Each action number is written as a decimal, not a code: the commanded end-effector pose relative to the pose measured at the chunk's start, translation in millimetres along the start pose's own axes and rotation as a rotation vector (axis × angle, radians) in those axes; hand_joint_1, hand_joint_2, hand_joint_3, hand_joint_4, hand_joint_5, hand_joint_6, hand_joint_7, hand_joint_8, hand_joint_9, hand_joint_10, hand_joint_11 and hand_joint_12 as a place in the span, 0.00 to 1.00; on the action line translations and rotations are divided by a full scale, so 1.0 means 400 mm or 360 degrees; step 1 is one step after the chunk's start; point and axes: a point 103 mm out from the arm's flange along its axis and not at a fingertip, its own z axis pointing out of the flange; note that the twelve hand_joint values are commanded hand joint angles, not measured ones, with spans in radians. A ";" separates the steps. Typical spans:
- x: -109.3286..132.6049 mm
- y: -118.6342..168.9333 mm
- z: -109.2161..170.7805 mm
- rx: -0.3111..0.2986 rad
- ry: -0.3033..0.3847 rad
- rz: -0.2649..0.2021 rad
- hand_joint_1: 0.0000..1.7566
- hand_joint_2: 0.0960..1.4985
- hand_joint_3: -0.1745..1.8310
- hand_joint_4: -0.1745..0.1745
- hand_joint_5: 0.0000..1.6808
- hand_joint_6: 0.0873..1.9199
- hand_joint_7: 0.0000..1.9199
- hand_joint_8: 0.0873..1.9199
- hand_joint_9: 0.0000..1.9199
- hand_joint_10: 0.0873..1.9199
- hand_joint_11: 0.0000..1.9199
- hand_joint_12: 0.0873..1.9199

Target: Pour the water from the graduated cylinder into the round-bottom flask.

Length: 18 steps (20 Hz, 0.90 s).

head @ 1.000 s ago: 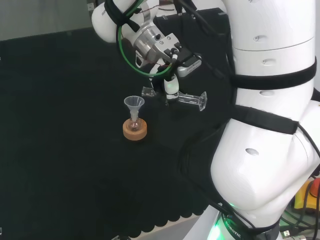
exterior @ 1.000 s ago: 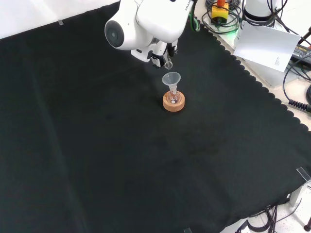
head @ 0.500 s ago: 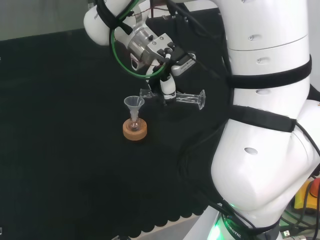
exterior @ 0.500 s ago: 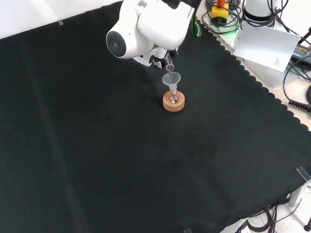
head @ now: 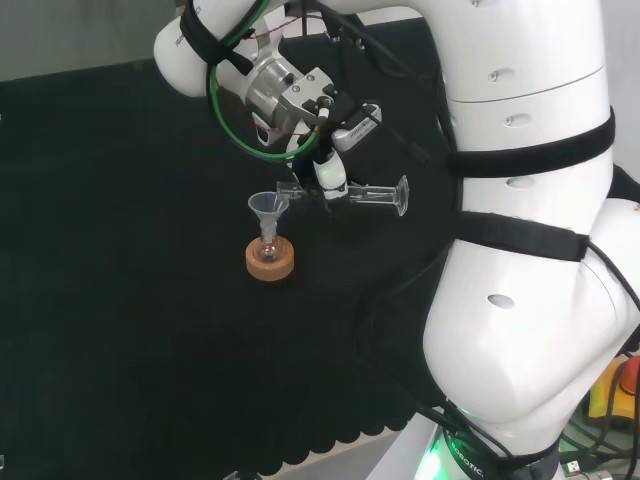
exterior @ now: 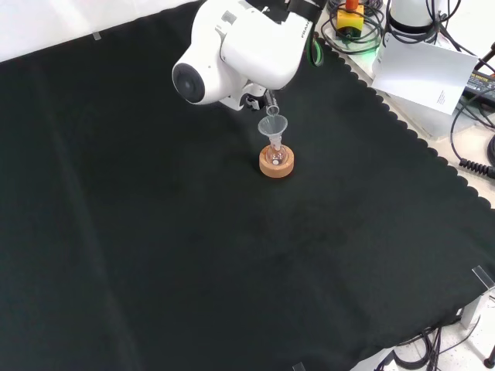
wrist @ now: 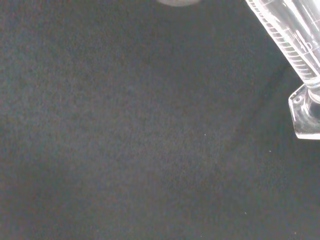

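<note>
I see the hand (head: 333, 178) clasped round the graduated cylinder (head: 372, 193), holding it nearly level above the bench (exterior: 155, 255), its fingers curled about the middle of the tube. In the head view the cylinder's hexagonal foot points right toward the arm's white links, and its mouth reaches left to the rim of the clear funnel (head: 268, 207). The funnel sits in the neck of the small round-bottom flask (head: 268, 249), which rests upright in a cork ring stand (head: 270, 262) on the black cloth. From the front view, flask (exterior: 276, 154) and stand (exterior: 276, 164) lie toward the bench's far edge, nearer its right side than its left, with the cylinder's mouth (exterior: 272, 110) just above the funnel (exterior: 273, 124). Something reddish shows at the bottom of the flask; I cannot tell how much liquid it holds. The wrist view shows the cylinder's printed scale (wrist: 295, 40) and foot close up; I cannot tell whether water remains inside.
</note>
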 end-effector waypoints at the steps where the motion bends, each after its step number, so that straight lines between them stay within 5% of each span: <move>1: 0.011 -0.010 -0.014 0.0034 -0.0047 0.0052 0.72 0.73 0.09 0.00 0.58 0.51 0.52 0.50 0.74 0.00 0.63 0.37; 18: 0.008 -0.022 -0.029 0.0166 -0.0085 0.0183 0.72 0.73 0.09 0.00 0.58 0.51 0.52 0.50 0.74 0.00 0.64 0.36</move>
